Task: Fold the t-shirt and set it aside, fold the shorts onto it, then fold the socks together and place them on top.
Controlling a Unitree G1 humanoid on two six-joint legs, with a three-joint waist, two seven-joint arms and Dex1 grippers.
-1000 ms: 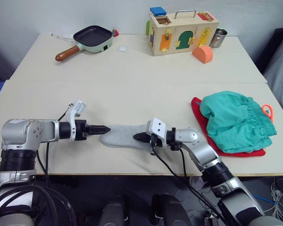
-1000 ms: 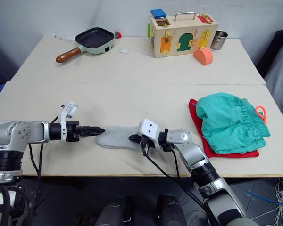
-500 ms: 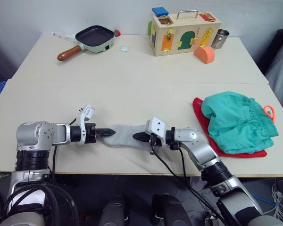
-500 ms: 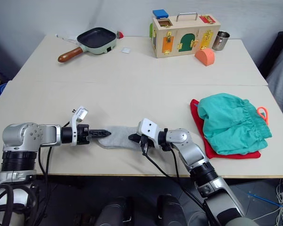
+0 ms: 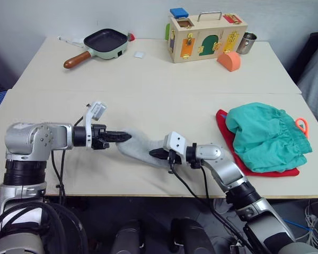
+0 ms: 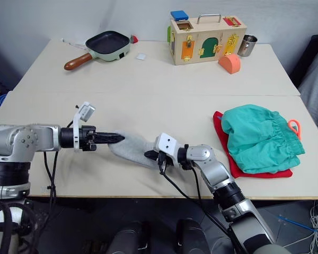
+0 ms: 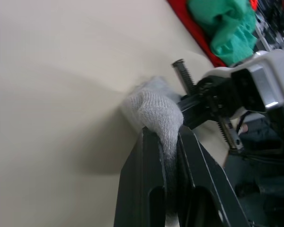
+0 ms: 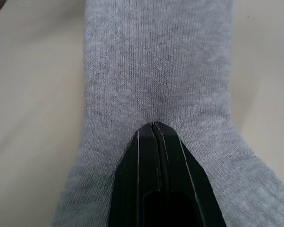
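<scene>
Left gripper [image 5: 126, 136] clamped on one end of the socks [image 5: 143, 148], soft grey ribbed knit, that end lifted off the table [image 5: 148, 100]. Right gripper [image 5: 152, 153] has fingers pressed together, tips down on the sock's other end, pinning it flat. Right of that gripper: shorts [image 5: 266, 136], crumpled teal fabric with orange drawstring loop, lying on the folded red t-shirt [image 5: 228, 138]. Far side of the table, beyond both grippers: frying pan [image 5: 100, 43], wooden latch box [image 5: 205, 34], metal cup [image 5: 246, 42]. Nothing between grippers besides the sock.
</scene>
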